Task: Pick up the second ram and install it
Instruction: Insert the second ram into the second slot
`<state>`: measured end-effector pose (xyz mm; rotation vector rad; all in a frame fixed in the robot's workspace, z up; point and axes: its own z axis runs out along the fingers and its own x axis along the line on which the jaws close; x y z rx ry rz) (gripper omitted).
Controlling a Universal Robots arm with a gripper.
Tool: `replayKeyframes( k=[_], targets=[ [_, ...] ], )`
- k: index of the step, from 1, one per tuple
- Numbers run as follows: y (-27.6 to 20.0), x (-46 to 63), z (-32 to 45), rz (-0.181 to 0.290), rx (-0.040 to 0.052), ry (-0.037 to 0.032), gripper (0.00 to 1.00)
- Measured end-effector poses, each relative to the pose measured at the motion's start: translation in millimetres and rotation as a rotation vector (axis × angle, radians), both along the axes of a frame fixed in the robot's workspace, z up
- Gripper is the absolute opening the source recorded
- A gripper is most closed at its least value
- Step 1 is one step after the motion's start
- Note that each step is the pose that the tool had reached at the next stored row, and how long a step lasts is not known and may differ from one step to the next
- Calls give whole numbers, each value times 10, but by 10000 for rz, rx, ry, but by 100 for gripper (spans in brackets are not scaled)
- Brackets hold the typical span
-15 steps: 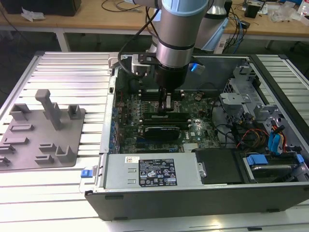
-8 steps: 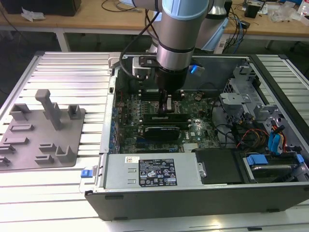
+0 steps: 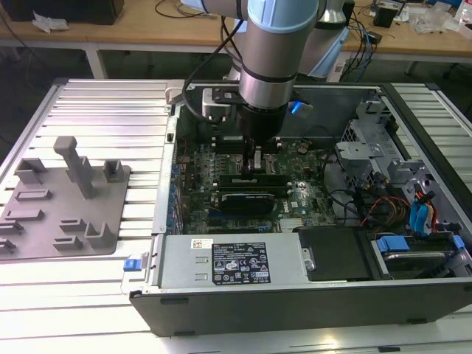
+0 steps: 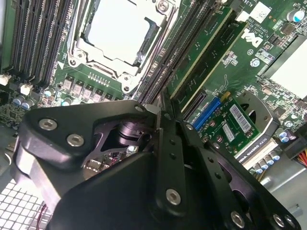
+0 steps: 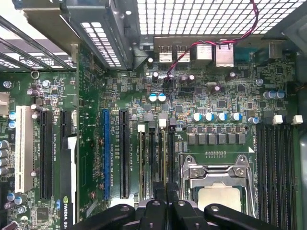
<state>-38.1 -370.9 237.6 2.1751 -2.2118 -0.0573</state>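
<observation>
Open-topped case [image 3: 295, 302]; black card [image 3: 247, 200], drive cage [image 3: 366, 151] near memory slots [image 5: 152, 158]

Ribbed silver metal surface [image 3: 103, 110]: bare, bright sheen. On its left, grey blocky plastic fixture [image 3: 66, 199]: matt, slightly rough. Dark grey sheet-metal computer case [image 3: 295, 306]: matt paint, smooth. Green motherboard [image 5: 230, 100]: glossy lacquer w/ shiny solder pts. Square silver processor lid [image 4: 117, 31]: satin metal, smooth. Black hand [image 4: 160, 111]: matt finish, shiny metal screw heads. Far light wooden bench [image 3: 147, 26]: smooth top.
</observation>
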Motion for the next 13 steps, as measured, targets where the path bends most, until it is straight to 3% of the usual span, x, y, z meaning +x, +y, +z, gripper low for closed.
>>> replayKeyframes(
  k=[3,5,13],
  targets=[
    [0,0,-3,-1,8,1,9],
    [1,0,-8,-1,90,-1,9],
    [-15,-2,-21,0,93,0,9]
  ],
)
